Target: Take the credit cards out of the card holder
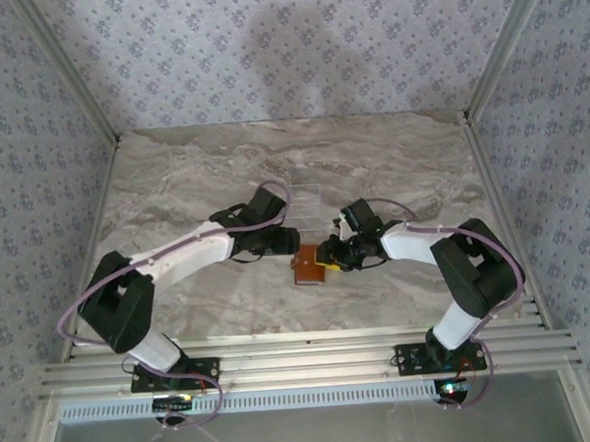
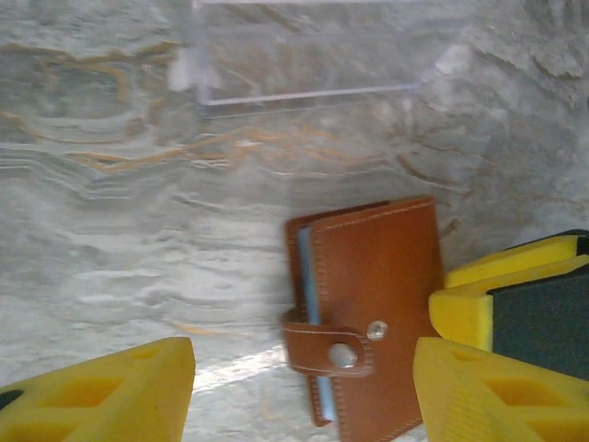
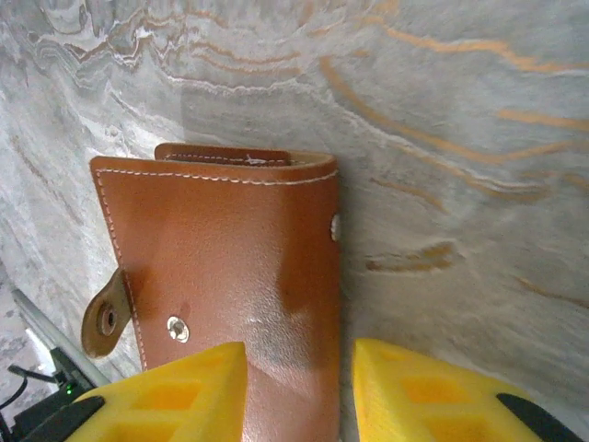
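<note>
The card holder (image 1: pixel 307 269) is a brown leather wallet lying folded on the marble table between the two arms. Its snap strap (image 3: pixel 106 318) hangs loose beside the stud (image 3: pixel 177 328), and a blue-grey lining edge (image 2: pixel 306 276) shows between the covers. The credit cards are hidden inside. My left gripper (image 2: pixel 304 378) stands open well above the table, with the card holder (image 2: pixel 368 304) near its right finger. My right gripper (image 3: pixel 299 378) is open too, and the long edge of the card holder (image 3: pixel 221 258) runs under the gap between its fingers. The right gripper's yellow finger (image 2: pixel 497 285) touches the wallet's side.
A clear plastic tray (image 2: pixel 313 55) stands on the table just beyond the wallet, also seen as a faint tray (image 1: pixel 298 191) from above. Patterned walls and metal rails enclose the marble top (image 1: pixel 173 188) on three sides. Both grippers (image 1: pixel 294 243) (image 1: pixel 327 254) sit close together at the centre.
</note>
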Controlling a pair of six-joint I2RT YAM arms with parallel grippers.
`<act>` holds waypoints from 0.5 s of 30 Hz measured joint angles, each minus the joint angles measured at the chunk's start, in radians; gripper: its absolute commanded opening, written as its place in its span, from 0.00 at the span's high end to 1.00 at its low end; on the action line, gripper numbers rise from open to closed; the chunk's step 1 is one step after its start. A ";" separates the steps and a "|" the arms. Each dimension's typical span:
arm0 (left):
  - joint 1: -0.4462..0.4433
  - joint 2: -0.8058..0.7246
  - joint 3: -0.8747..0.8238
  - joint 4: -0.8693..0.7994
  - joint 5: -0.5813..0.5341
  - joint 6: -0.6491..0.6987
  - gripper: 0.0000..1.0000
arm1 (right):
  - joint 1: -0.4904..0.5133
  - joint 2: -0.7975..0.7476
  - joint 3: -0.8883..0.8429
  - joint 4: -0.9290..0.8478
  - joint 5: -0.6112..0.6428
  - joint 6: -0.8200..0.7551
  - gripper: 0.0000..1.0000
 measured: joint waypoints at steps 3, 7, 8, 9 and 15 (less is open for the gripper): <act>-0.041 0.067 0.073 -0.066 -0.027 -0.020 0.35 | -0.012 -0.052 0.000 -0.053 0.039 -0.012 0.61; -0.060 0.135 0.124 -0.133 -0.045 -0.031 0.36 | -0.026 -0.110 0.000 -0.109 0.078 -0.034 0.61; -0.062 0.149 0.133 -0.154 -0.046 -0.034 0.38 | -0.029 -0.119 0.000 -0.121 0.085 -0.038 0.60; -0.063 0.161 0.139 -0.165 -0.047 -0.034 0.39 | -0.032 -0.126 0.000 -0.134 0.091 -0.044 0.60; -0.063 0.194 0.144 -0.198 -0.046 -0.041 0.50 | -0.039 -0.139 0.000 -0.170 0.107 -0.057 0.60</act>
